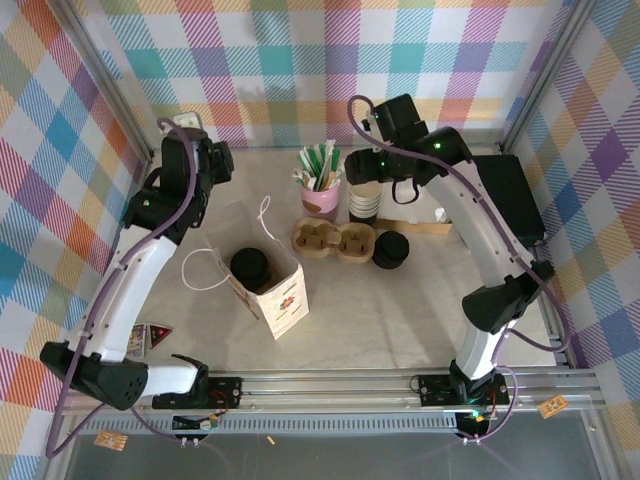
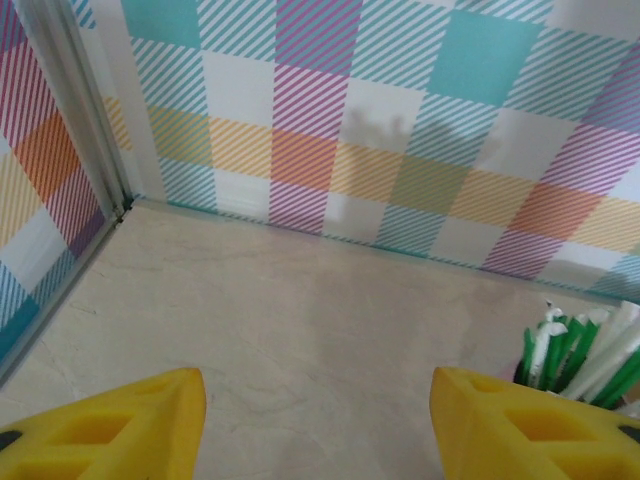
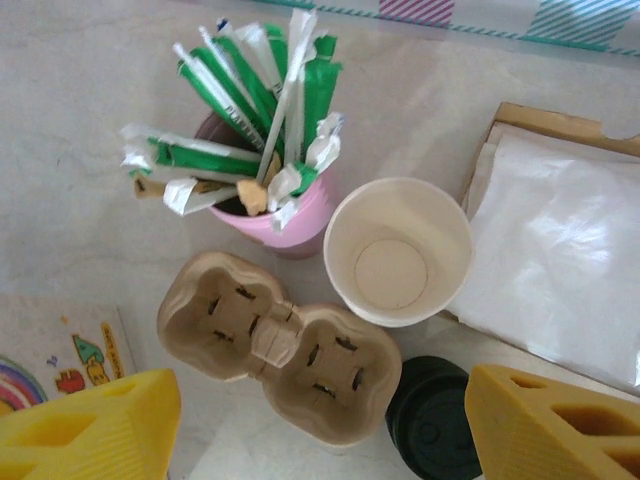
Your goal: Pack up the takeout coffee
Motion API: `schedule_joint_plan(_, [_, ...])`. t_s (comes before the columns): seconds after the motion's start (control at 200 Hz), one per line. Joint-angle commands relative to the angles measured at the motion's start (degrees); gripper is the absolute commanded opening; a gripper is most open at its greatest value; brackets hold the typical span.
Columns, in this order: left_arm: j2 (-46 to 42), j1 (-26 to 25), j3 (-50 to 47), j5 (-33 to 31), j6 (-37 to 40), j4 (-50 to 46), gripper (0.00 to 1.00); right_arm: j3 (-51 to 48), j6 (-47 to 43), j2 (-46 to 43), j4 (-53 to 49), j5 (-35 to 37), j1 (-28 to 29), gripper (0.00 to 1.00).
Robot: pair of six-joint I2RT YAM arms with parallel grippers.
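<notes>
Mostly hidden, the takeout coffee [image 1: 250, 265] stands inside the open paper bag [image 1: 282, 300], left of the table's middle. The bag walls cover its sides, leaving its black lid as a disc. It is upright, long axis vertical, lid facing up. The left gripper [image 2: 315, 425] is spread wide over bare tabletop [image 2: 300, 320], its yellow fingers cut by the frame edge. The right gripper [image 3: 320, 430] is likewise spread, pinching nothing, above the pulp cup carrier [image 3: 220, 310].
</notes>
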Motion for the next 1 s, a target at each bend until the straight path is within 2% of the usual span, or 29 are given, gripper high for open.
schedule_joint_plan(0.0, [1.48, 0.7, 2.26, -1.97, 2.22, -0.14, 0.61, 1.88, 1.94, 0.76, 0.16, 1.0, -2.03, 0.75])
schedule_joint_plan(0.165, [2.5, 0.75, 3.52, -5.0, -0.78, 0.84, 0.61, -0.8, 2.2, 1.0, 3.03, -1.25, -5.49, 0.73])
schedule_joint_plan(0.29, [4.45, 0.74, 5.05, -1.94, 3.13, 2.68, 0.61, -0.77, 3.25, 2.02, 1.89, -1.64, -8.53, 0.71])
schedule_joint_plan(0.38, [7.2, 0.83, 8.88, -2.63, 1.09, -1.12, 0.62, -1.48, 4.53, 2.52, 1.06, -1.12, -10.54, 0.7])
schedule_joint_plan(0.505, [10.73, 1.01, 14.19, 3.7, 1.93, -3.94, 0.63, 0.61, 3.86, 4.12, -1.16, -0.34, -12.44, 0.71])
schedule_joint_plan(0.57, [11.73, 1.01, 15.98, 4.55, 1.08, -4.99, 0.64, 1.5, 3.26, 4.68, -1.43, -0.58, -12.66, 0.71])
schedule_joint_plan(0.83, [13.21, 1.35, 16.85, 8.87, -2.51, -6.59, 0.65, 14.08, 1.36, 12.97, -3.58, -13.86, -11.81, 0.52])
schedule_joint_plan(0.905, [13.59, 1.45, 16.76, 10.47, -3.33, -6.82, 0.64, 16.19, -0.61, 15.24, -2.42, -18.14, -10.56, 0.5])
schedule_joint_plan(0.995, [14.02, 1.45, 17.0, 11.95, -4.23, -7.61, 0.64, 20.32, -0.7, 18.49, -2.0, -19.23, -9.37, 0.5])
